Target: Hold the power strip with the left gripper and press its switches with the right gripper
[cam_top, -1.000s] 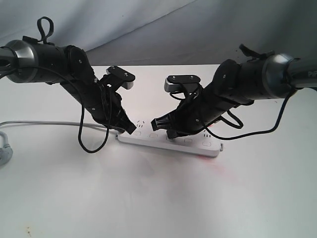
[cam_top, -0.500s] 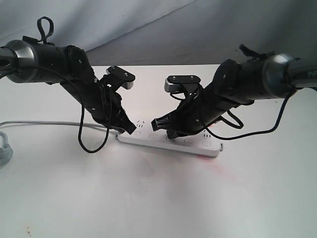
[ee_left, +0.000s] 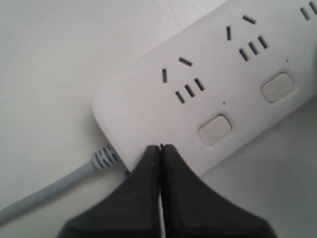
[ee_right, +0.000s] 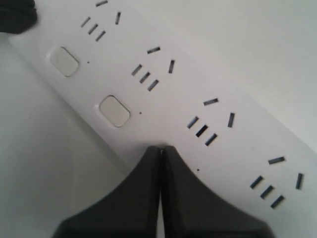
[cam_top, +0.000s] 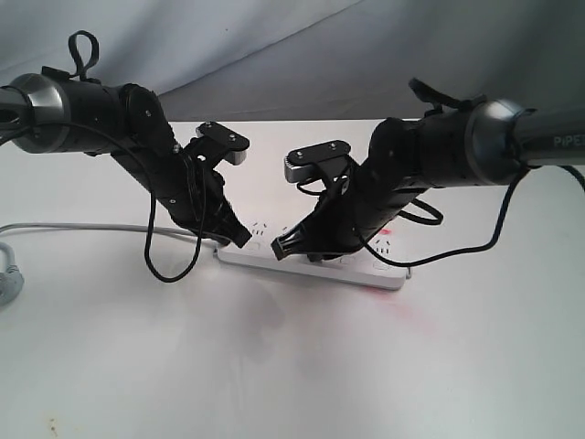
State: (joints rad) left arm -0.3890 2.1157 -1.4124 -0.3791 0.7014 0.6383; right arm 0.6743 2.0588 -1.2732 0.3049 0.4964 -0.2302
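The white power strip (cam_top: pixel 384 273) lies flat on the white table, its grey cord (cam_top: pixel 73 227) running off to the left. My left gripper (cam_top: pixel 239 238) is shut, and its tips rest on the strip's cord end (ee_left: pixel 148 109), just beside the first switch (ee_left: pixel 215 130). My right gripper (cam_top: pixel 279 247) is also shut, with its tips (ee_right: pixel 161 148) down on the strip's switch row. Two switches (ee_right: pixel 114 110) show beside the tips, and whatever lies under them is hidden. Several sockets (ee_right: pixel 202 130) are in view.
A faint red glow (cam_top: pixel 386 234) shows near the strip's far right end. A grey cloth backdrop (cam_top: pixel 274 46) hangs behind the table. A grey object (cam_top: pixel 5 274) lies at the left edge. The black cable loop (cam_top: pixel 169 265) hangs from the left arm.
My right arm has swung left and lower, tilting its shut tips at nearly the same place along the strip. The left arm and the strip have not moved.
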